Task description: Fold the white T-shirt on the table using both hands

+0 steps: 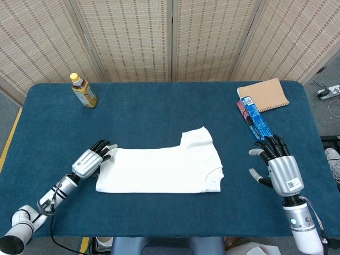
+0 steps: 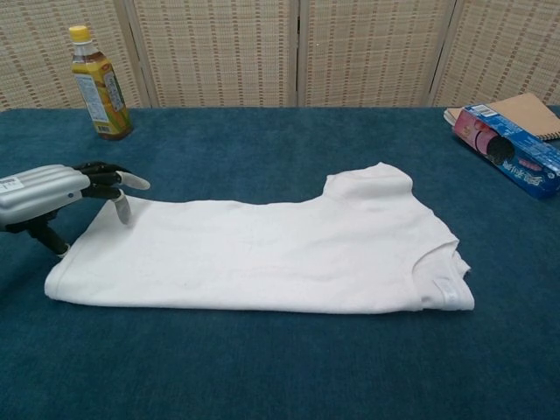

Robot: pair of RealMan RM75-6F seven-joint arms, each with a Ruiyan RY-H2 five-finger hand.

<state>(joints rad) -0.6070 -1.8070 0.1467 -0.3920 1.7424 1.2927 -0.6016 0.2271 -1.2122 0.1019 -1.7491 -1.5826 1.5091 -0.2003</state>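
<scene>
White T-shirt [image 1: 162,169] lies half-folded at table [image 1: 159,114] centre. Left hand [image 1: 91,161] spread at hem, perhaps touching; may grab only top layer. Right hand [image 1: 278,163] spread, empty, well apart: fold may skew.

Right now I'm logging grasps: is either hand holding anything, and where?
Nothing is held. The left hand is at the T-shirt hem edge; the right hand is open, apart.

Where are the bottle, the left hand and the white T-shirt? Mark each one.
bottle [image 2: 98,87], chest view, on its label.
left hand [image 1: 90,161], head view, on the silver back of the hand.
white T-shirt [image 1: 159,169], head view, on the middle of the folded body.
</scene>
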